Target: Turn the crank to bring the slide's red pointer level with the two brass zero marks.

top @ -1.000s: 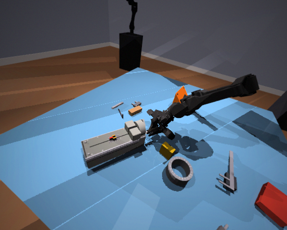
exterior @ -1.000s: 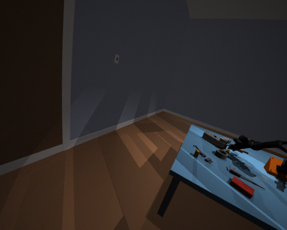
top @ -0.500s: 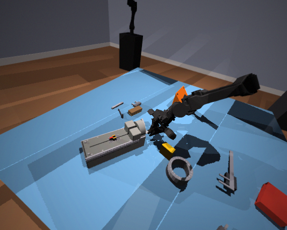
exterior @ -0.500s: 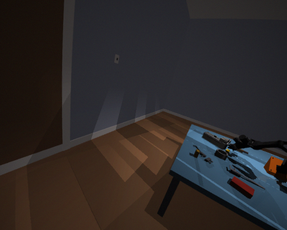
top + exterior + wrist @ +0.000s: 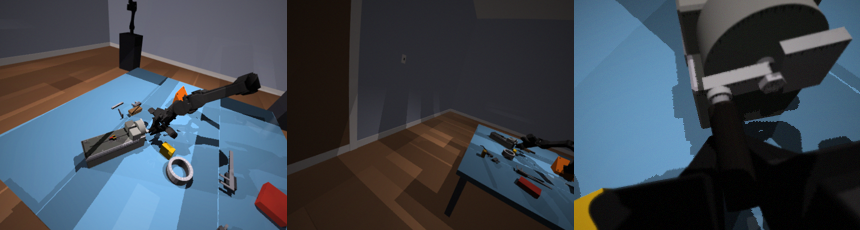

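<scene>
End effector [image 5: 151,132] [image 5: 518,145] [image 5: 724,139] around crank handle [image 5: 730,131].

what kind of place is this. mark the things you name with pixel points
Probably a robotics test room: a robot arm [image 5: 212,96] [image 5: 548,144] over a blue table [image 5: 120,200] [image 5: 477,170], a crank machine [image 5: 115,150] [image 5: 502,140], and plain walls around a wood floor.

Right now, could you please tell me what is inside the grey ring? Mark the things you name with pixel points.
Inside the grey ring [image 5: 172,177] [image 5: 504,155], the top view shows blue table surface; the near wall's inner side is hidden.

Blue table [image 5: 140,212] [image 5: 487,185]: red block [image 5: 272,203] [image 5: 529,187] toward one corner; yellow block [image 5: 167,150] [image 5: 514,150], grey ring [image 5: 170,175] [image 5: 505,155] farther from edges; orange plate [image 5: 179,97] [image 5: 559,164] by edge.
</scene>
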You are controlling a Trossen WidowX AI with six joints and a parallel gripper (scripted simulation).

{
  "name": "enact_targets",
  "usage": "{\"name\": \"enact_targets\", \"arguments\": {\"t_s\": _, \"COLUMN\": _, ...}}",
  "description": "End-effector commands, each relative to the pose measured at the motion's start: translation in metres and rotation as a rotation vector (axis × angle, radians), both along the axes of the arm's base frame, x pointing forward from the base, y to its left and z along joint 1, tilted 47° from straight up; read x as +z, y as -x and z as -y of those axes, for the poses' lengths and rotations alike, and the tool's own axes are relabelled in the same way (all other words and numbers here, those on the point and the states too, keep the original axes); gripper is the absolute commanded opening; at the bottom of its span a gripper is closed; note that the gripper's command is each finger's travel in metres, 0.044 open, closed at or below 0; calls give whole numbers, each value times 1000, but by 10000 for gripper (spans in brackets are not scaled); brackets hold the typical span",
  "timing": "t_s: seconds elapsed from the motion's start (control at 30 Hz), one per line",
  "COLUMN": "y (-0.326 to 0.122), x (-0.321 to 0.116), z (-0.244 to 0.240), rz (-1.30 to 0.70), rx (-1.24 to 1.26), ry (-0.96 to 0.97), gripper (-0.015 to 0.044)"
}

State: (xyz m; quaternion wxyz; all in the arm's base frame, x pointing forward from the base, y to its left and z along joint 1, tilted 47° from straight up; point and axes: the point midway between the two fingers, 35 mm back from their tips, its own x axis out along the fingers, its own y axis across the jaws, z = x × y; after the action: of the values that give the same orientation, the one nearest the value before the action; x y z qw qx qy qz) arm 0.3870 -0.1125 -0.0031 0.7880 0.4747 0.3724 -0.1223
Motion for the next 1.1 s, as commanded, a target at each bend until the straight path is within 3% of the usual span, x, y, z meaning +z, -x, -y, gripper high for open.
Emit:
{"name": "enact_targets", "arguments": {"t_s": 0.0, "y": 1, "x": 7, "z": 6, "rz": 14, "rx": -4, "ry": 2, "gripper": 0}}
{"name": "enact_targets", "arguments": {"t_s": 1.07, "y": 15, "x": 11, "z": 31, "rz": 13, "rx": -4, "ry": 4, "gripper": 0}}
